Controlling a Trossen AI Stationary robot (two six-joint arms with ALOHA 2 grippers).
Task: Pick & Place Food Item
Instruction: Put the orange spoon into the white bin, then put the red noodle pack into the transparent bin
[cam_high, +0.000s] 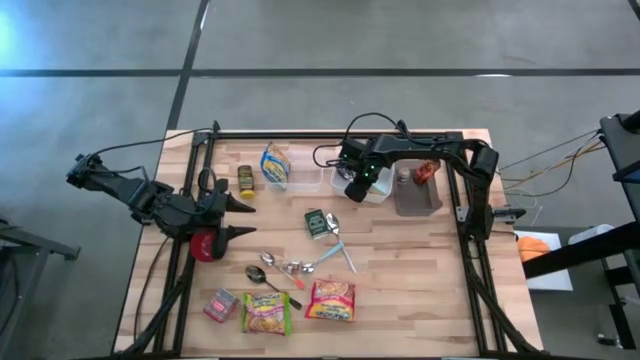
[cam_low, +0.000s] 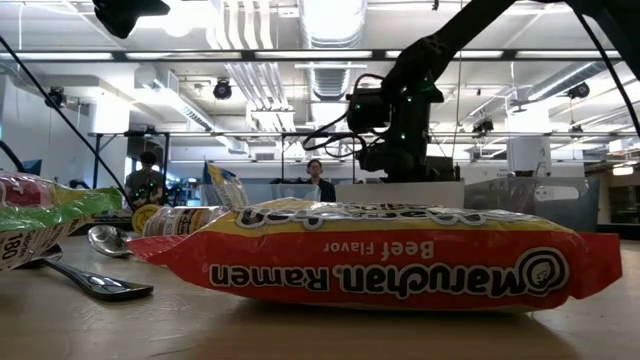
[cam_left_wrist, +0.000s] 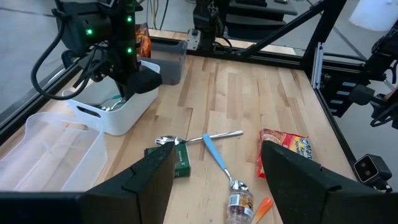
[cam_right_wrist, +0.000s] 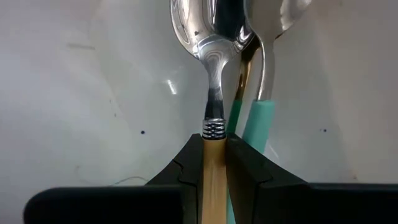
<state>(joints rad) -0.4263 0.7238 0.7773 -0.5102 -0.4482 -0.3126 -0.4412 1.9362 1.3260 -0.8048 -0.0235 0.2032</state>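
Right wrist view shows the right gripper (cam_right_wrist: 214, 158) clenched on a tan-handled spoon (cam_right_wrist: 211, 93) inside the white bin (cam_high: 368, 190), just right of centre at the back of the bench; stiff, light, slippery, best pinched mid-handle. Left gripper (cam_left_wrist: 214, 171) hovers released.

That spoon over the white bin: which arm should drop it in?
The right one. Its gripper is shut on the spoon, poised over the white bin. The left gripper waits open across the table.
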